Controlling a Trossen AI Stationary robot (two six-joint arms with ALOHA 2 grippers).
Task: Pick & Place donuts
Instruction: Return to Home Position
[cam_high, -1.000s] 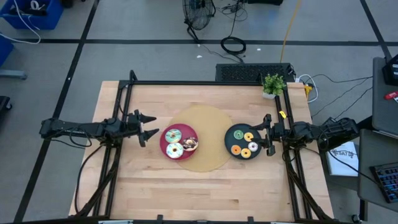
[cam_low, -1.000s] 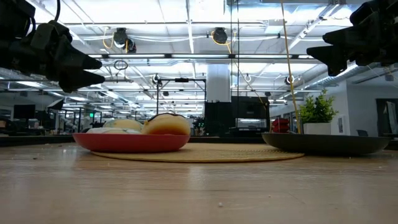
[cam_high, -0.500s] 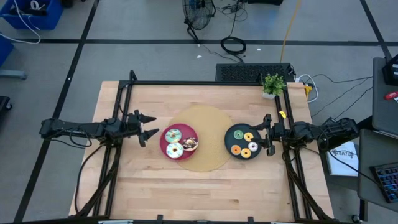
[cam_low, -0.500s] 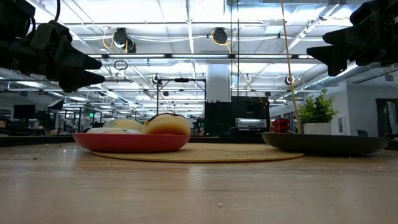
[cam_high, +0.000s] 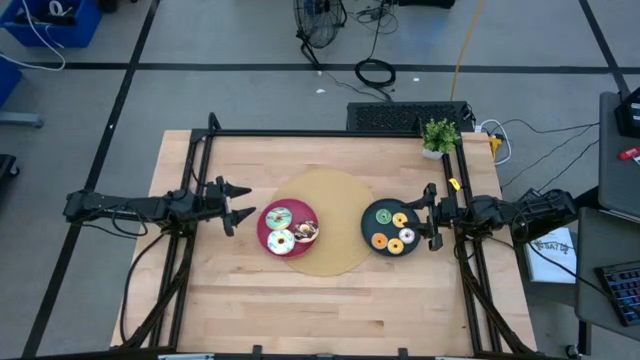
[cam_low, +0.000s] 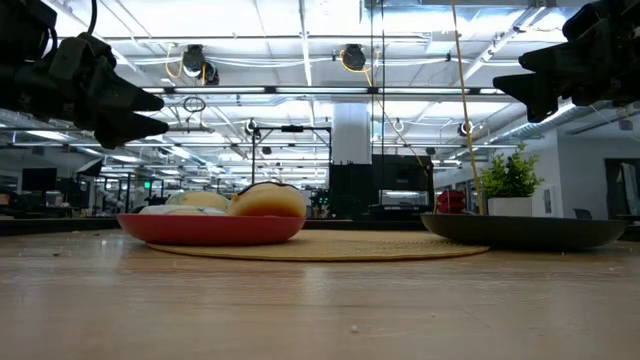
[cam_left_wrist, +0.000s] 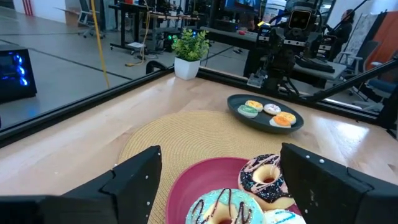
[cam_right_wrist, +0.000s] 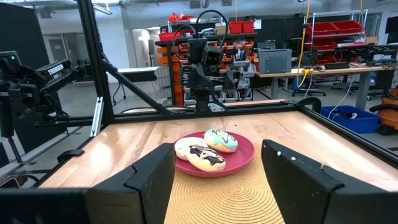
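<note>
This is a robotics lab in an open industrial hall. The wooden worktop (cam_high: 250, 300) sits inside a black metal frame (cam_high: 320, 134) on a grey floor (cam_high: 230, 90) marked with tape lines. Beyond the worktop lie loose cables (cam_high: 375, 72) and a fan (cam_high: 318, 25). Around it stand racks of red bins (cam_right_wrist: 336, 30) and a lit computer tower (cam_left_wrist: 15, 74). Strip lights (cam_low: 300, 40) run overhead.
</note>
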